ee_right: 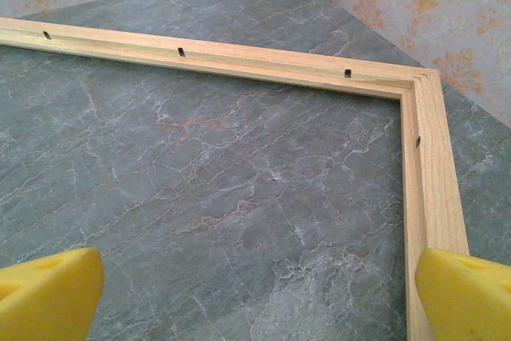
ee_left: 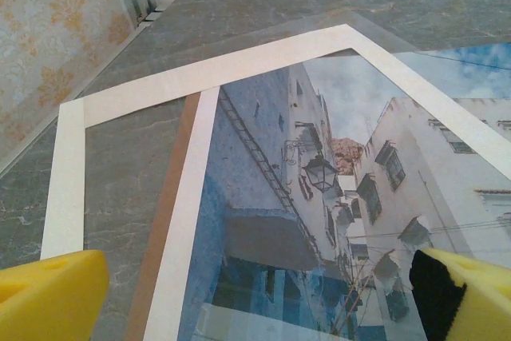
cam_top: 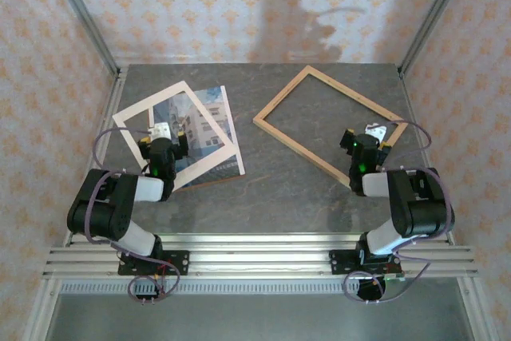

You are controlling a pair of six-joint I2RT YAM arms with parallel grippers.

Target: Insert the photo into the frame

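The photo [cam_top: 204,121] of white buildings under blue sky lies flat on the left of the table, partly under a cream mat border [cam_top: 132,117]. My left gripper [cam_top: 164,137] hovers over its near part. In the left wrist view the photo [ee_left: 319,197] spans the space between my yellow fingertips [ee_left: 52,293], and the left gripper [ee_left: 259,301] is open and empty. The light wooden frame [cam_top: 281,93] lies flat on the right. My right gripper [cam_top: 369,137] is over its near right corner, open, with the frame's rail [ee_right: 431,157] running to the right fingertip [ee_right: 467,293].
A brown backing board [ee_left: 164,221] shows as a strip under the photo's left edge. The mat border [ee_left: 207,73] lies askew over photo and table. Patterned walls with metal posts [cam_top: 84,17] enclose the table. Bare marble table [cam_top: 279,189] lies between the two arms.
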